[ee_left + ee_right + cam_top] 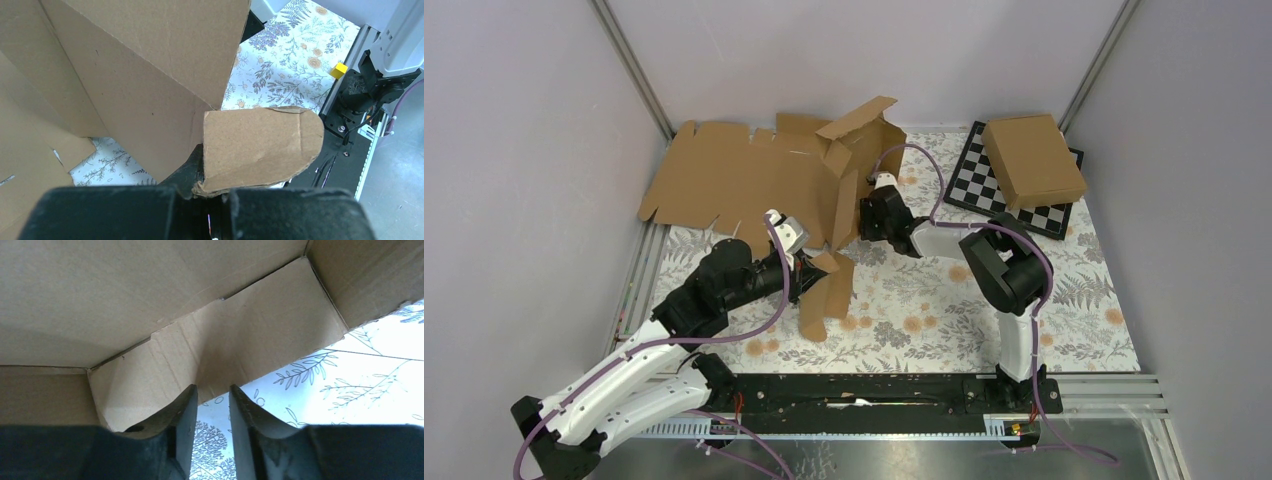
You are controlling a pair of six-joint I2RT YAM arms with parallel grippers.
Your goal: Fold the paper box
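floral-print tablecloth [944,320] under grey walls [524,150]: your left gripper [809,268] is clamped on a rounded tab of the plain brown cardboard paper box [844,170], which stands half-raised mid-table, flaps up. beyond, your right gripper [212,395] sits at a box wall's lower edge, fingers a narrow gap apart, holding nothing. farther back lie a wide flat brown cardboard sheet [714,180] and a black-and-white chessboard [969,180] bearing a closed brown cardboard box [1034,160].

Shows the paper box [856,150] half-raised near the middle of the far edge, the left gripper [812,268] at its near flap, the right gripper [866,212] at its right wall, a flat cardboard sheet [724,180] toward the far-left corner, and another brown box [1034,160] on a chessboard [967,183] by the far-right corner.
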